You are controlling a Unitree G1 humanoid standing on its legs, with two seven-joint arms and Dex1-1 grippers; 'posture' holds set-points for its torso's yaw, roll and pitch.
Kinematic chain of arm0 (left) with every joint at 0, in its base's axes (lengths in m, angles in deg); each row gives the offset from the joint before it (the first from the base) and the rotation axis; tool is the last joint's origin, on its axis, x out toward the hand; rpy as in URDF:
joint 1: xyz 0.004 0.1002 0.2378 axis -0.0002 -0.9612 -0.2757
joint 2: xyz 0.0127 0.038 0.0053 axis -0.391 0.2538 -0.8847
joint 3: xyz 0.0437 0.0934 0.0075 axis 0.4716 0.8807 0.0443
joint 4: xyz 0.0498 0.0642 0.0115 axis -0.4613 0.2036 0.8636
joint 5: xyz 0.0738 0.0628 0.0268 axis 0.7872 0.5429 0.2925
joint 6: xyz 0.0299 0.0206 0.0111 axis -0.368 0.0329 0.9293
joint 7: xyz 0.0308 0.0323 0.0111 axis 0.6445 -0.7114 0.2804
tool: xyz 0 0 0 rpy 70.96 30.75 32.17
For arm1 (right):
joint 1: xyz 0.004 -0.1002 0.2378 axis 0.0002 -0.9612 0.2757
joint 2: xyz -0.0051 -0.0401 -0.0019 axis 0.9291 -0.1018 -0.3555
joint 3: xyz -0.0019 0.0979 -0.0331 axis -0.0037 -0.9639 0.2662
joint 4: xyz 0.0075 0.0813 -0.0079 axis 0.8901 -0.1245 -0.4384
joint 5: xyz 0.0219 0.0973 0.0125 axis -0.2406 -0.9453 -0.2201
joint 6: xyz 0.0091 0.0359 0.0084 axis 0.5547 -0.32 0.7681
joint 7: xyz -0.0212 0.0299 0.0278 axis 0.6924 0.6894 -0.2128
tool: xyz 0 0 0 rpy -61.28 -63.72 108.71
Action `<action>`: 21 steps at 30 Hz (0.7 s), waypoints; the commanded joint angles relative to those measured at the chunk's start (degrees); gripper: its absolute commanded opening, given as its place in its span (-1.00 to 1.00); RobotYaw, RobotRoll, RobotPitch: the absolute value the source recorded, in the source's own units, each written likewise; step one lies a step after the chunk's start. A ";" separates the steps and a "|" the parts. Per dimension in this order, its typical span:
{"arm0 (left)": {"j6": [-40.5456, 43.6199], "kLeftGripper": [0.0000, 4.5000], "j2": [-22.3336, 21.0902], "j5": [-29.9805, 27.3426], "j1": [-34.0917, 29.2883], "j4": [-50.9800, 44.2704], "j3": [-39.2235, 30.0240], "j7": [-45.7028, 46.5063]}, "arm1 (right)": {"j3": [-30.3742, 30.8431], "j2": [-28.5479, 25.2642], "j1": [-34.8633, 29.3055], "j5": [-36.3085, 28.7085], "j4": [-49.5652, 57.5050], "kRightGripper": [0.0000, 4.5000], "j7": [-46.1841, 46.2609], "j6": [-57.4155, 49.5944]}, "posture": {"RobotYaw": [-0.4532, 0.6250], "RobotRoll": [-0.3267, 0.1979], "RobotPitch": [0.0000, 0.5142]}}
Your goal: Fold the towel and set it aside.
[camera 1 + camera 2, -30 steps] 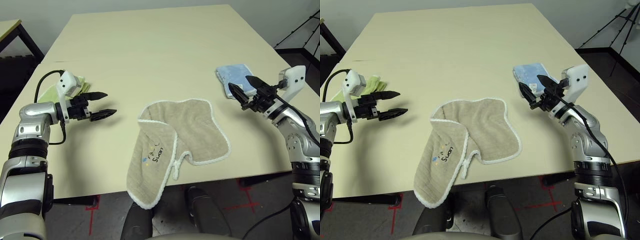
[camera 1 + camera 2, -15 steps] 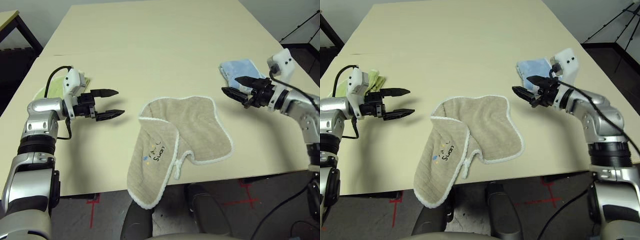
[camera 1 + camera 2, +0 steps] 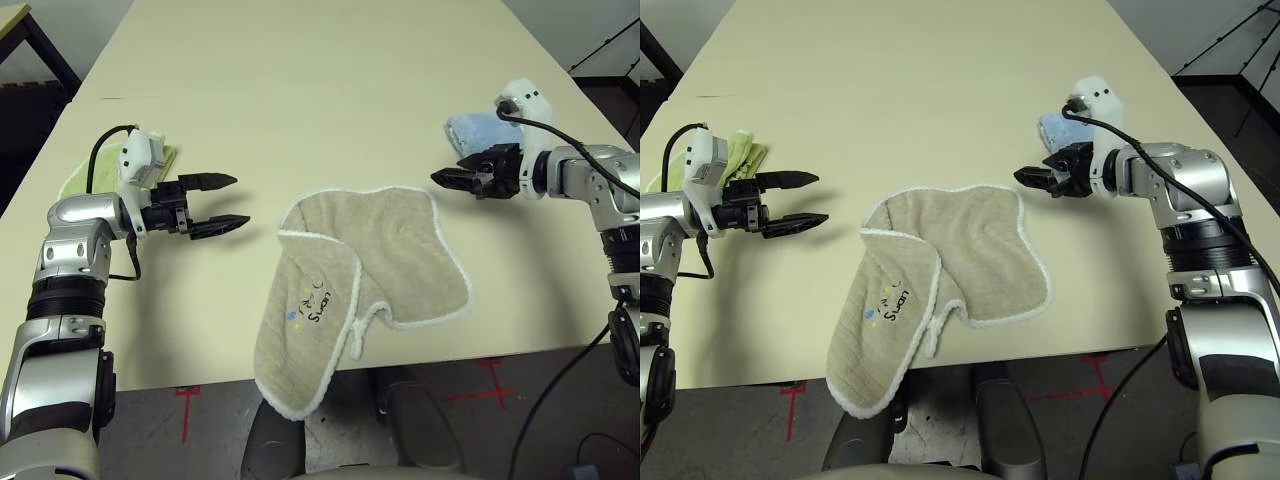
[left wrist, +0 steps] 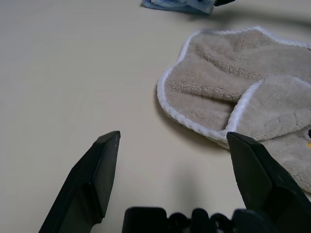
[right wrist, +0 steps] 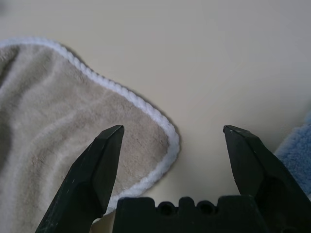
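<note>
Beige terry with white piping, the towel (image 3: 400, 240) lies at the near middle of the counter (image 3: 300, 90), its left part turned over in a slanting flap that carries the dark lettering (image 3: 320, 305). The flap's near end hangs past the near edge, and the small white loop (image 3: 358, 342) lies beside it.

What has just changed is the right arm: it has swung inward, and its fingers now point left across the counter, off the towel's far right corner. The left arm has edged in slightly as well. The towel looks unmoved, so the swing seems to be lining up a grasp on the far side, with the proper folding still to do.

The left fingers (image 3: 210, 182) stand wide apart, left of the towel, holding nothing. The right fingers (image 5: 252, 160) are also wide open and empty, touching neither the towel nor, it seems, the folded blue cloth (image 3: 480, 130) behind them. A green cloth (image 3: 743, 150) lies far left, behind the left arm.
</note>
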 commanded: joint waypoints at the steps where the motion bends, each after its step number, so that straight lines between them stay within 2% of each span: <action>1: 5.92 0.97 0.27 -2.05 -1.74 -4.80 0.37 0.73 | 3.15 -2.96 -0.44 1.34 0.53 0.99 -4.18 -0.98 | -0.13 0.25 -0.15; 5: 9.00 0.97 -0.96 -2.17 -3.42 -7.56 0.96 -0.28 | 5.16 -4.83 -0.61 1.73 1.85 0.99 -7.17 -2.79 | -0.12 0.25 -0.14; 11: 8.88 0.97 -1.08 -1.71 -3.00 -7.23 1.25 -0.55 | 7.73 -4.17 1.50 2.34 1.33 0.99 -9.47 -5.08 | -0.15 0.25 -0.15; 21: 8.16 0.97 -0.70 -1.29 -1.66 -5.63 2.22 -1.11 | 10.96 2.19 7.69 7.16 -8.86 0.99 -9.63 -1.63 | -0.17 0.25 -0.15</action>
